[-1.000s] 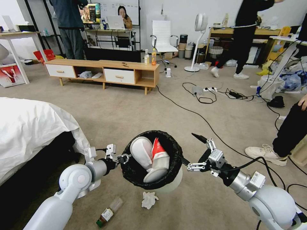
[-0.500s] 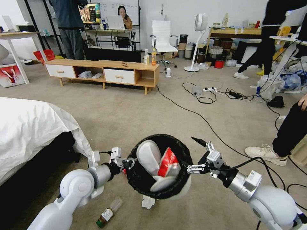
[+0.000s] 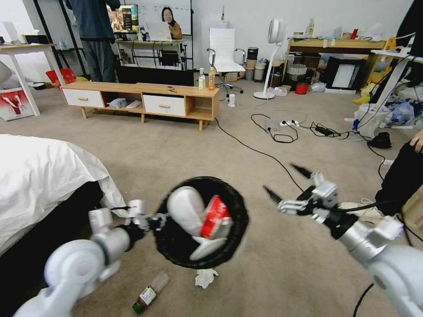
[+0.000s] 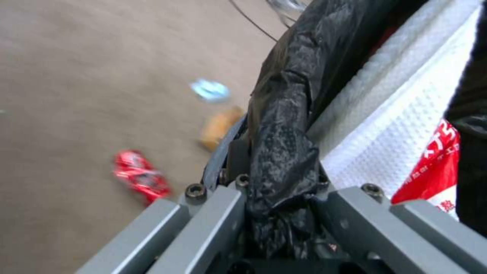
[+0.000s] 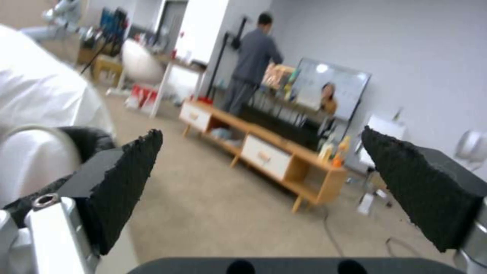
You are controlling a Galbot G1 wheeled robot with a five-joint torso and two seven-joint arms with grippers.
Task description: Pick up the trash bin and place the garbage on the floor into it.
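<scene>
Trash bin [image 3: 200, 222] off the floor [image 3: 282, 264], lower centre of the head frame, tipped so its mouth faces the camera. Left tool [image 3: 152, 220] clamped on the bag-lined rim at the bin's left edge; the left wrist view shows both jaws pinching the crinkled black liner [image 4: 281, 152] tight. So the pick-up half of the job reads as done.

Inside the bin: white lid flaps [image 3: 187, 210] and one red-and-white carton [image 3: 215, 215]. At least one piece of garbage is in.

Right tool [image 3: 288, 187] at mid-right of the head frame, well apart from the bin rim, jaws spread wide with nothing between them; the right wrist view shows the two black pads [image 5: 129, 169] far apart against the open room.

Still on the carpet:
- white tissue [image 3: 205, 277], bottom centre, just below the bin
- small clear bottle [image 3: 150, 293], bottom left of centre
- crushed red can [image 4: 142, 177], left wrist view, lower left
- brown paper bag [image 4: 219, 127], same view, centre, near the bin's edge
- light-blue mask [image 4: 209, 90], same view, above centre

Judgement: bin secured, a few items inside, five pieces left. Early in the collecting stage.
</scene>
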